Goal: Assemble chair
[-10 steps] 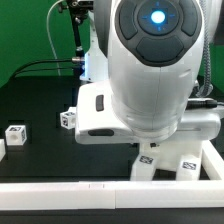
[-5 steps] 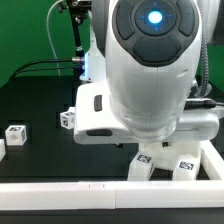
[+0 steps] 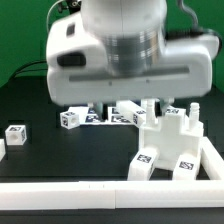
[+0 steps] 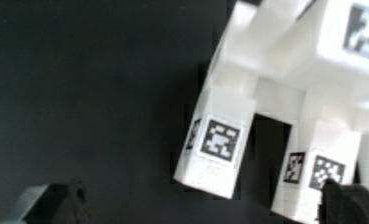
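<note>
Your gripper (image 3: 172, 107) is spread wide and grips nothing, over the chair (image 3: 165, 150) at its end nearest the border rail (image 3: 60, 190). The chair's two tagged bars point lengthwise toward that rail.

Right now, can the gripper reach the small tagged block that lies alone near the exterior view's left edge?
Probably yes. The small block lies apart on the black table, with nothing on it. The gripper hangs open over the chair parts at the exterior view's right, so it must cross over.

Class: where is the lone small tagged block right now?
Exterior view: the small block sits on the black table at the view's far left, apart from the chair parts on the right.
</note>
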Tool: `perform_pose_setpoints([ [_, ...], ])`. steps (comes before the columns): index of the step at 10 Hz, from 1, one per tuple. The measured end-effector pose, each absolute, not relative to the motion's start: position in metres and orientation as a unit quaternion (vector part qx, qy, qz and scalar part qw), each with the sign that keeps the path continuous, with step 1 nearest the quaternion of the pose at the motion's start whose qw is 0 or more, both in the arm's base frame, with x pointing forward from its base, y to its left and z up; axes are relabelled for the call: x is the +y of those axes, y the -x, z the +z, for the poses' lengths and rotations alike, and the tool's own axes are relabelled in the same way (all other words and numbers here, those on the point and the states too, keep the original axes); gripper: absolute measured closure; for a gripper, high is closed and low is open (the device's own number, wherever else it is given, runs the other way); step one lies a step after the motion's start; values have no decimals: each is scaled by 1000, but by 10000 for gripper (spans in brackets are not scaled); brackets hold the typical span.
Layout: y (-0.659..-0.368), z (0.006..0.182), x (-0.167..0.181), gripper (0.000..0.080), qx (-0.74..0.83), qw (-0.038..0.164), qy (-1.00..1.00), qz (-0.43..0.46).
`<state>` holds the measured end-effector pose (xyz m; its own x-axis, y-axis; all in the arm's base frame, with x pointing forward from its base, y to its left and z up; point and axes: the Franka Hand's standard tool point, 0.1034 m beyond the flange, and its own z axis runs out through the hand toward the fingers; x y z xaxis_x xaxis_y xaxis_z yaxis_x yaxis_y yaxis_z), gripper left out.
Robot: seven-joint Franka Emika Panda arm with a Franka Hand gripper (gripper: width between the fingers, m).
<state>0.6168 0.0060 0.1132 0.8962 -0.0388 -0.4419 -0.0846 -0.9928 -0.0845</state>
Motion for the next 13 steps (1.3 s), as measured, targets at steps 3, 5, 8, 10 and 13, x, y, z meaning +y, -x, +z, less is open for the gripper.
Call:
perform_pose_setpoints([
  [3,-584,150,12,150,38,51,992,112],
  [5,-555,159,21,150,53,48,996,48],
  [8,-559,153,23,150,57,38,997,-40],
  [10,-558,152,24,150,54,37,997,-42],
  [13,-515,144,22,150,-23,34,997,-68],
])
